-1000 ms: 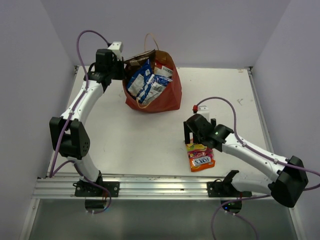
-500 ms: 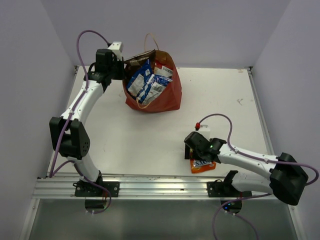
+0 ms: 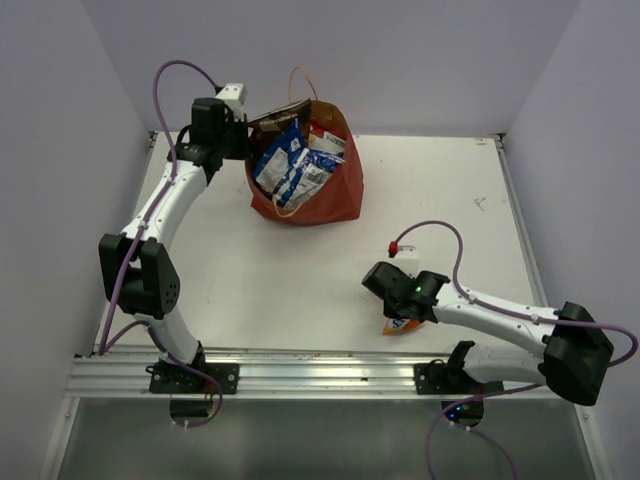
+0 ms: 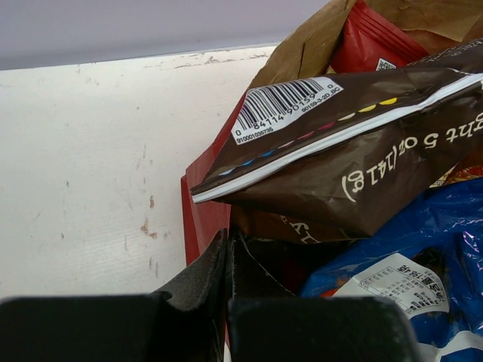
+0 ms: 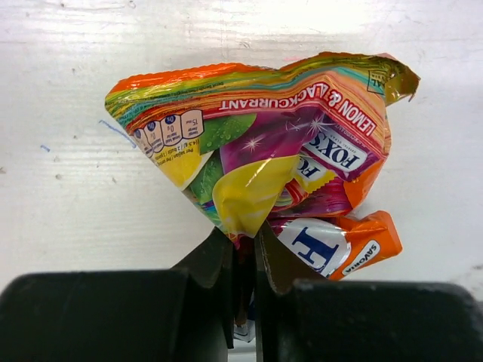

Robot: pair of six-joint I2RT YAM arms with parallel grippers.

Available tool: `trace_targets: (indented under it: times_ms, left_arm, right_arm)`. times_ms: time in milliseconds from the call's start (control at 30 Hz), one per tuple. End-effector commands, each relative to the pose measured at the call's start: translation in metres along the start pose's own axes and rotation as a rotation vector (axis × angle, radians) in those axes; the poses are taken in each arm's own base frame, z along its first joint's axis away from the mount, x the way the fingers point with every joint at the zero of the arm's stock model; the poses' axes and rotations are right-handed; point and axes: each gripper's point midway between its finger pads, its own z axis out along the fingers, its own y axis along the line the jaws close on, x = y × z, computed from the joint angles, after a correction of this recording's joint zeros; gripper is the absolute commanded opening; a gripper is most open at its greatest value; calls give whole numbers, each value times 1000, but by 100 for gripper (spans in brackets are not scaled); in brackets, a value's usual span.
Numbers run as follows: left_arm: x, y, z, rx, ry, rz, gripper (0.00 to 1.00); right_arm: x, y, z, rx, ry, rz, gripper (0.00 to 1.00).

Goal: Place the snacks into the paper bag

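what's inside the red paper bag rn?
Inside the red paper shopping bag: two blue-white crinkly packets, a brown chip bag and a red candy bag. Anything beneath them, and the bag's bottom, is covered.

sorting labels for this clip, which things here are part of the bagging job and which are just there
Part of the job:
- paper bag, its rim held by the left gripper
- two blue-white packets, brown chip bag and red candy bag, all in the bag
- Fox's candy bag, pinched by the right gripper

Just there:
- white table
- aluminium rail
- purple cables
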Motion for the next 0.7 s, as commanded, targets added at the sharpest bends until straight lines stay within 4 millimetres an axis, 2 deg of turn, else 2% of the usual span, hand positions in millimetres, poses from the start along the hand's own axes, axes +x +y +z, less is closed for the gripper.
trace_targets:
  times_ms: [0, 33, 100, 133, 200, 233, 267, 300, 333, 367, 400, 433, 500, 533, 600, 633, 667]
  left_arm:
    - [-22, -8, -9, 36, -62, -1, 0]
    - [-23, -8, -9, 33, -64, 2, 0]
    - [-23, -8, -10, 33, -64, 4, 0]
    - [-23, -7, -11, 32, -66, 5, 0]
    - [-23, -8, -10, 33, -64, 4, 0]
    - [-22, -7, -11, 32, -63, 5, 0]
    - [-22, -8, -11, 33, -64, 5, 0]
    - [-22, -7, -11, 33, -62, 5, 0]
    - [-21, -8, -10, 35, -62, 5, 0]
    - [-20, -7, -10, 34, -59, 3, 0]
    - [-20, -8, -10, 36, -59, 3, 0]
    - [-21, -8, -10, 36, -62, 3, 0]
    - [-20, -8, -9, 36, -59, 3, 0]
    - [-20, -9, -9, 38, -57, 4, 0]
    - [-20, -7, -10, 33, -59, 4, 0]
    - [-20, -7, -10, 33, -59, 6, 0]
    - [-20, -7, -10, 33, -60, 8, 0]
  right_arm:
    - [-36, 1, -39, 17, -77, -11, 0]
    - [-70, 13, -62, -17, -159, 14, 0]
    - [-106, 18, -87, -19, -250, -32, 0]
    - [-148, 28, -119, -51, -360, 7, 0]
    - [-187, 42, -142, -47, -454, -59, 0]
    - [-223, 47, -172, -46, -555, -74, 0]
    - [-241, 54, -184, -53, -601, -79, 0]
    - [-262, 75, -189, -77, -653, -74, 0]
    - [-289, 82, -214, -101, -728, -95, 0]
    - [-305, 93, -224, -132, -768, -95, 0]
    - [-323, 117, -222, -166, -805, -87, 0]
    - [-351, 116, -241, -183, -862, -64, 0]
    - [-378, 141, -241, -283, -885, -59, 0]
    - [-403, 145, -228, -291, -890, -29, 0]
    - [-422, 165, -222, -387, -901, -39, 0]
    - [-436, 173, -205, -389, -902, -51, 0]
    - [-443, 180, -200, -406, -913, -56, 0]
